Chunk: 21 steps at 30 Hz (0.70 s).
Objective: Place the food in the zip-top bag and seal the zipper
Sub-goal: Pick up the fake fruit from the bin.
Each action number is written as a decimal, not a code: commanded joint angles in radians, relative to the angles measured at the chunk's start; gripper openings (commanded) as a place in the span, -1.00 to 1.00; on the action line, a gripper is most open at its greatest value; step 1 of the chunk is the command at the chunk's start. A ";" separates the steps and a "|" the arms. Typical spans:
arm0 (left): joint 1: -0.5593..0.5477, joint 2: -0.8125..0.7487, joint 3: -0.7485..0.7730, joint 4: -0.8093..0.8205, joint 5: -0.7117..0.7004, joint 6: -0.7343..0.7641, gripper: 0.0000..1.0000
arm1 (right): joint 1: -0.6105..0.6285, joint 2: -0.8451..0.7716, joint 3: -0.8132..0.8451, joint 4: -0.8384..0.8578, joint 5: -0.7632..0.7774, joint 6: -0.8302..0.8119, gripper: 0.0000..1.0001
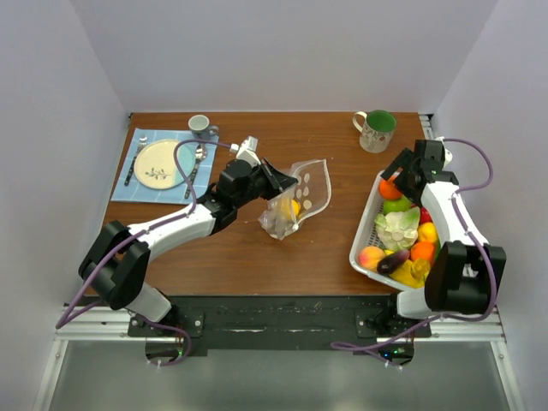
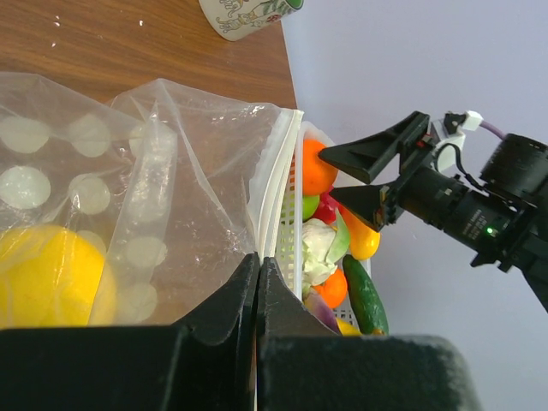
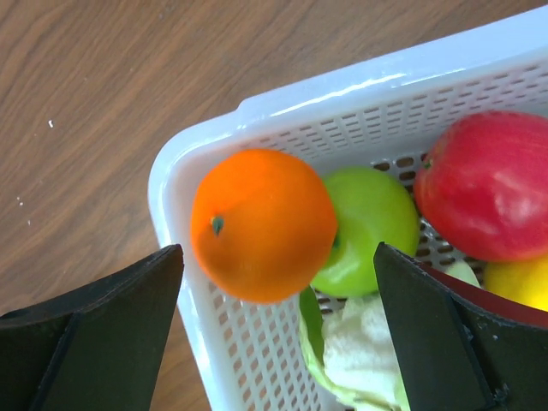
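The clear zip-top bag (image 1: 301, 195) with whitish spots is held up over the table's middle, and a yellow fruit (image 1: 294, 206) sits inside it. My left gripper (image 1: 278, 181) is shut on the bag's mouth edge; the left wrist view shows its jaws (image 2: 257, 261) pinching the white zipper strip (image 2: 272, 197), with the yellow fruit (image 2: 47, 274) low in the bag. The other food lies in a white basket (image 1: 364, 235) at the right. My right gripper (image 1: 396, 175) is open above its far corner, its jaws either side of an orange (image 3: 261, 224) next to a green apple (image 3: 368, 218) and a red apple (image 3: 488, 184).
A mug with a green inside (image 1: 375, 130) stands at the back right. A plate (image 1: 159, 164) with cutlery lies on a blue placemat at the back left, with a small cup (image 1: 199, 125) behind it. The basket's rim (image 3: 257, 107) lies under my right gripper.
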<state>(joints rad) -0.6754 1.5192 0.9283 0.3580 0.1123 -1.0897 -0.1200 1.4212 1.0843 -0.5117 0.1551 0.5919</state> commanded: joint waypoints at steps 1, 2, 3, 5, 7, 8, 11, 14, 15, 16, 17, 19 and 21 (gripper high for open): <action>-0.001 -0.019 0.027 0.026 0.004 0.010 -1.00 | -0.026 0.059 -0.017 0.096 -0.077 0.020 0.92; -0.003 -0.022 0.029 0.025 0.003 0.011 -1.00 | -0.027 0.065 -0.021 0.105 -0.084 0.029 0.91; -0.001 -0.021 0.035 0.021 0.003 0.011 -1.00 | -0.029 0.073 -0.024 0.125 -0.085 0.032 0.87; -0.003 -0.022 0.040 0.016 0.000 0.017 -1.00 | -0.030 0.085 -0.029 0.140 -0.089 0.040 0.76; -0.003 -0.021 0.040 0.010 -0.005 0.019 -1.00 | -0.030 0.088 -0.023 0.141 -0.091 0.042 0.51; -0.003 -0.024 0.038 0.007 -0.005 0.019 -1.00 | -0.030 0.085 -0.021 0.137 -0.088 0.043 0.33; -0.003 -0.025 0.034 0.006 -0.011 0.019 -1.00 | -0.029 0.061 -0.011 0.125 -0.072 0.034 -0.03; -0.003 -0.021 0.032 0.007 -0.008 0.014 -1.00 | -0.030 0.041 -0.001 0.098 -0.071 0.017 -0.27; -0.003 -0.019 0.032 0.012 -0.007 0.014 -1.00 | -0.030 0.027 0.005 0.090 -0.071 0.013 -0.30; -0.003 -0.013 0.032 0.012 -0.005 0.013 -1.00 | -0.030 0.015 0.005 0.084 -0.072 0.009 -0.33; -0.003 -0.011 0.033 0.015 -0.005 0.011 -1.00 | -0.030 0.006 0.006 0.073 -0.072 0.003 -0.37; -0.003 -0.008 0.032 0.019 -0.002 0.011 -1.00 | -0.029 -0.030 0.009 0.064 -0.074 -0.003 -0.39; -0.003 -0.005 0.030 0.024 -0.002 0.008 -1.00 | -0.029 -0.060 0.017 0.047 -0.077 -0.007 -0.43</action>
<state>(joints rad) -0.6754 1.5192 0.9295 0.3485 0.1112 -1.0889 -0.1493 1.4544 1.0695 -0.4351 0.0856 0.6090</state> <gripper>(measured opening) 0.019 0.564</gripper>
